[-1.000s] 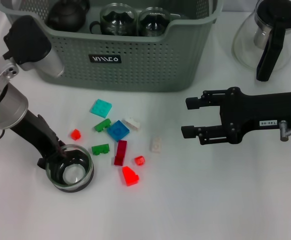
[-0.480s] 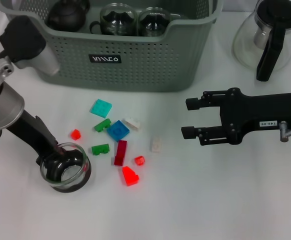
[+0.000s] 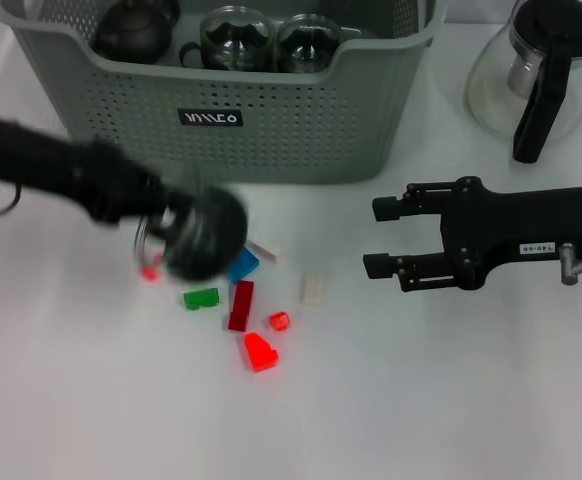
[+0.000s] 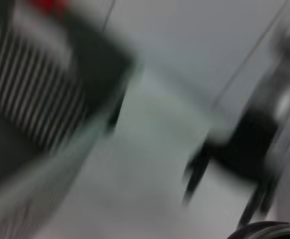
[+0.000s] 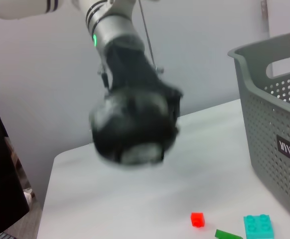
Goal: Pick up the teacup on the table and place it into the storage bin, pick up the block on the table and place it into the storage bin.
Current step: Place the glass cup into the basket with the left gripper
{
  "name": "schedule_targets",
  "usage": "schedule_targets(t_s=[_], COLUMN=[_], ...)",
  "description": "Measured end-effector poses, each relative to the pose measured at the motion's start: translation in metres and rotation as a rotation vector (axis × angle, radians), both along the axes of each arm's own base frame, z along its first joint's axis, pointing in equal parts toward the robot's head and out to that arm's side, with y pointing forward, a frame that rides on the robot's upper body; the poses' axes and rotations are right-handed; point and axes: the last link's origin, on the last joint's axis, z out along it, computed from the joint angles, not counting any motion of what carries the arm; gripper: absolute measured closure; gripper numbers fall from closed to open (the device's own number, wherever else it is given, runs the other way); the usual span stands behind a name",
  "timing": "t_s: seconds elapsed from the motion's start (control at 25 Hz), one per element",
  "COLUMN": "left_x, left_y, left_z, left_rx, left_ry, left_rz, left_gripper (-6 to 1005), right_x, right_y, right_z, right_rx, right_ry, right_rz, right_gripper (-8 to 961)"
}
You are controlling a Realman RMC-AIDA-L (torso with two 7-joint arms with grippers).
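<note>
The left gripper is closed on the teacup, which a moment ago sat low on the table beside the blocks and now hangs lifted above them, so the carry to the bin has begun. Its arm reaches in level from the robot's left, while the right gripper hovers with jaws apart over bare table. Behind stands the storage bin.
</note>
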Motion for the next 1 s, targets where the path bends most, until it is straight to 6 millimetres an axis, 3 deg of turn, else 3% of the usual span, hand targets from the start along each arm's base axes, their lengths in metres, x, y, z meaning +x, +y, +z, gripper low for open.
schedule_targets(t_s=[0.2,0.44,0.6,0.76,0.88,1.0], left_x=[0.008,0.037,0.069,0.107,0.126,0.135], left_y=[0.014,0.038,0.066,0.092,0.111,0.127], left_z=[0.032,0.07,0.094,0.105,0.095,0.072], left_rx=[0.122,0.258,0.304,0.339,0.387,0.453], left_ry=[-0.395,-0.599,-0.478,-0.295,-0.117,0.061], left_rz=[0.022,0.062,0.059,-0.01,-0.053,-0.094], left_gripper=[950,945,941,938,935,933], right_x=[0.0,0.0,0.0,0.002,0.002,0.003], right_y=[-0.001,-0.001,-0.002,-0.002,-0.002,-0.002], right_z=[0.0,0.0,0.0,0.001,0.001,0.0], right_rx=[-0.004,-0.009,-0.012,-0.007,-0.005,-0.004], right_ry=[0.002,0.0,0.001,-0.003,-0.004,-0.005], right_rz=[-0.001,0.0,0.001,0.0,0.0,-0.001], right_gripper=[192,193,193,193,192,192])
